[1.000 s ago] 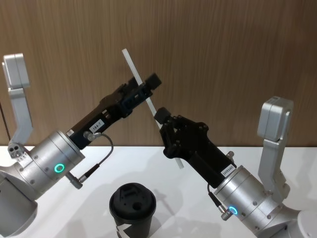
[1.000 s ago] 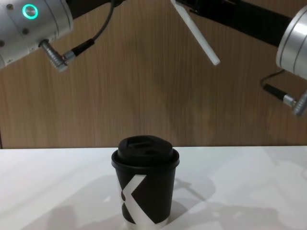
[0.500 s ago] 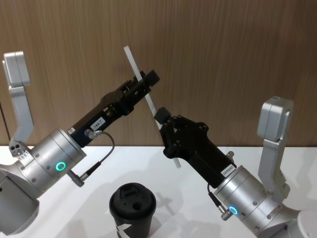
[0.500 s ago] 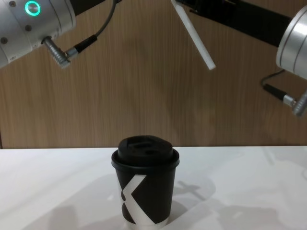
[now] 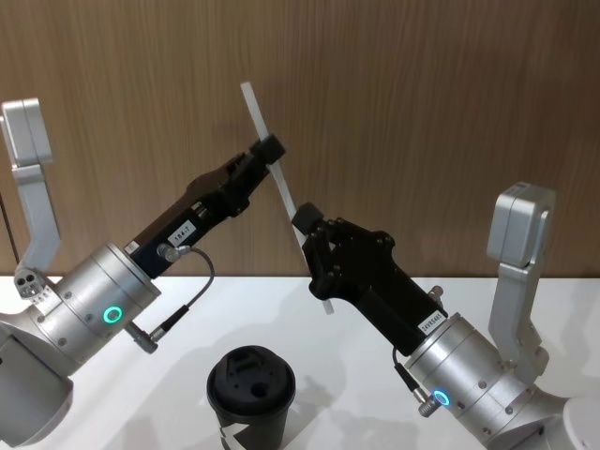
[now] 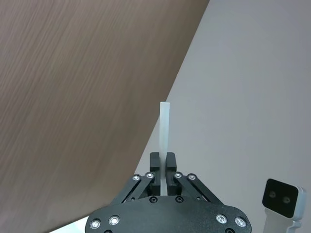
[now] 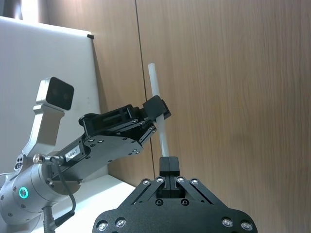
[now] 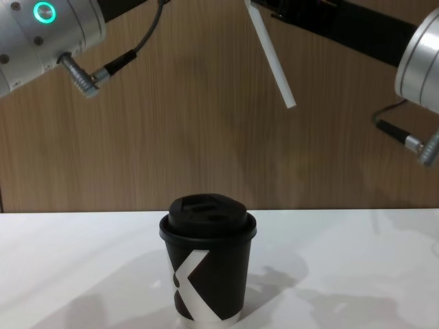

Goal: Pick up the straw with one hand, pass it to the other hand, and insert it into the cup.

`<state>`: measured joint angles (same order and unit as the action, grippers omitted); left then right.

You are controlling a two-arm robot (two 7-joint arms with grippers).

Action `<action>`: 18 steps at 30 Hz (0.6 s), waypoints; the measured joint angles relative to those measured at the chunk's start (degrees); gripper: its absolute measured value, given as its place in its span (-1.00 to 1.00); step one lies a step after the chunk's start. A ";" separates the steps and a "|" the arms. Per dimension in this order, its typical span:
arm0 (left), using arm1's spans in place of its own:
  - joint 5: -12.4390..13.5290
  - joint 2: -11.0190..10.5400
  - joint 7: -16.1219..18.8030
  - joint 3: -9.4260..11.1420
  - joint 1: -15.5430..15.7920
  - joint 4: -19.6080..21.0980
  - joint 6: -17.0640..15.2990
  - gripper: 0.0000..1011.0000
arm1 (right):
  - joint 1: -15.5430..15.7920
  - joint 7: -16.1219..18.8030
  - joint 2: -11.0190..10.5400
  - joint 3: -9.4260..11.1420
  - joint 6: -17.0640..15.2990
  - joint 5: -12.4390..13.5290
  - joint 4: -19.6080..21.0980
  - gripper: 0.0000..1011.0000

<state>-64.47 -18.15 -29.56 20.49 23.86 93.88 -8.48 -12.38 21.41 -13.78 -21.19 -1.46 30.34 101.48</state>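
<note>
Left tool (image 5: pixel 269 150) and right tool (image 5: pixel 305 218) both pinch the tilted straw (image 5: pixel 285 192) — high above the lidded cup (image 5: pixel 250 380), wood wall (image 5: pixel 422 94) behind.

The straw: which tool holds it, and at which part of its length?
Both hold the straw: the left tool pinches its upper part, and the right tool grips it around its middle.

**Straw and cup partly out of sight**

In the chest view the straw (image 8: pixel 273 62) runs off the top edge. In the head view the right gripper (image 5: pixel 305 218) covers its middle, and the bottom edge cuts off the cup (image 5: pixel 250 392).
</note>
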 joint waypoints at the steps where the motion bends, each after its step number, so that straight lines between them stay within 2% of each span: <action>1: -0.06 -0.04 0.09 0.04 -0.02 0.02 0.04 -0.86 | 0.00 0.00 0.00 0.00 0.00 0.00 0.00 -1.00; 8: -0.43 -0.23 0.54 0.24 -0.12 0.12 0.28 -0.97 | 0.00 0.00 0.00 0.00 -0.01 0.00 0.00 -1.00; 15: -0.75 -0.41 1.11 0.50 -0.22 0.20 0.46 -0.98 | 0.00 0.00 0.00 0.00 -0.01 0.00 0.00 -1.00; 18: -0.83 -0.47 1.37 0.62 -0.29 0.25 0.53 -0.98 | 0.00 0.00 0.00 0.00 -0.01 0.00 0.00 -0.91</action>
<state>-65.29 -18.62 -28.20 21.11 23.58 94.13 -7.96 -12.37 21.41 -13.78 -21.19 -1.47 30.34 101.48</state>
